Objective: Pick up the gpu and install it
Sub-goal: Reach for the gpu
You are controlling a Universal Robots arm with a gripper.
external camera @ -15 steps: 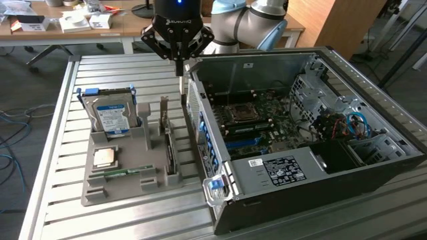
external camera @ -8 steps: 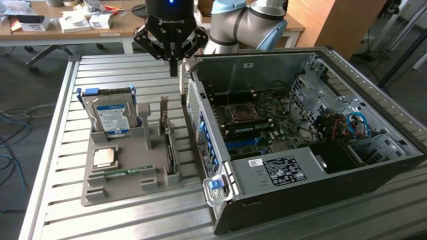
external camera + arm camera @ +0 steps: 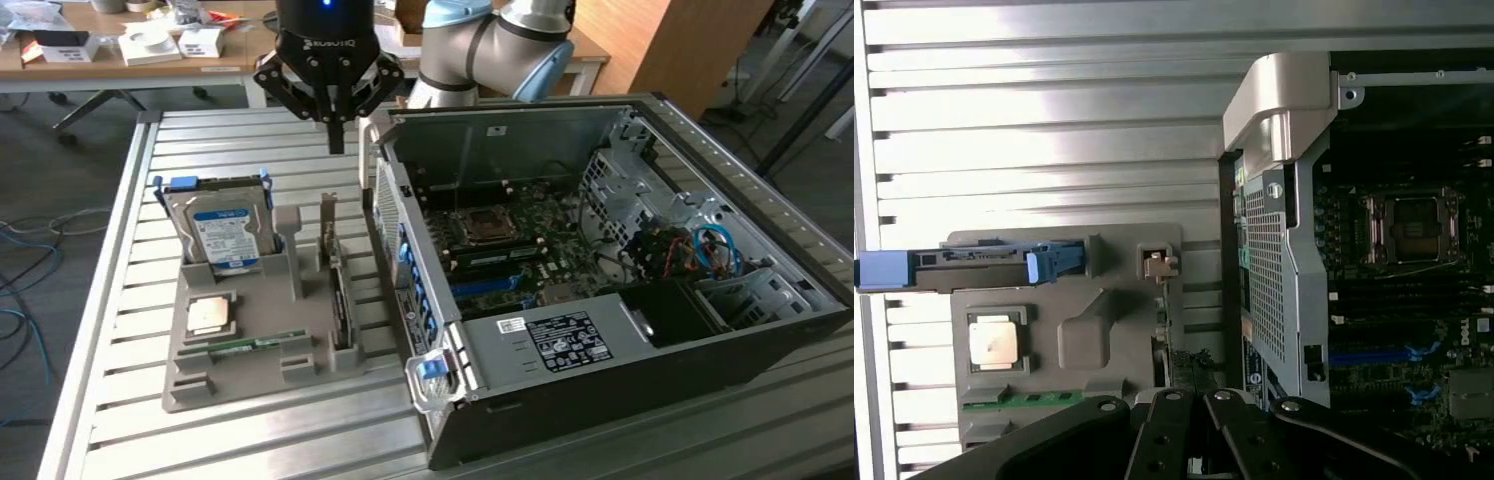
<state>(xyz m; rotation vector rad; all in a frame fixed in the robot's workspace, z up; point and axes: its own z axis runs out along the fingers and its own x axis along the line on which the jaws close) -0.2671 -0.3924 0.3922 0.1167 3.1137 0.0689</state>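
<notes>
Exterior view: gripper (image 3: pixel 336 143) closed and empty above grey tray (image 3: pixel 240 385) holding gpu (image 3: pixel 342 305) and hard drive (image 3: pixel 223 235) upright

A slatted metal surface (image 3: pixel 227 125) carries a grey holder tray (image 3: pixel 247 388) just beside an open computer case (image 3: pixel 627 420). In the tray, a hard drive (image 3: pixel 222 235) stands upright in a blue frame. A processor chip (image 3: pixel 211 315) lies flat and a green memory stick (image 3: pixel 247 347) stands on edge. Inside the case: motherboard (image 3: pixel 527 240), labelled power supply (image 3: pixel 567 340), blue cables (image 3: pixel 717 247).
</notes>
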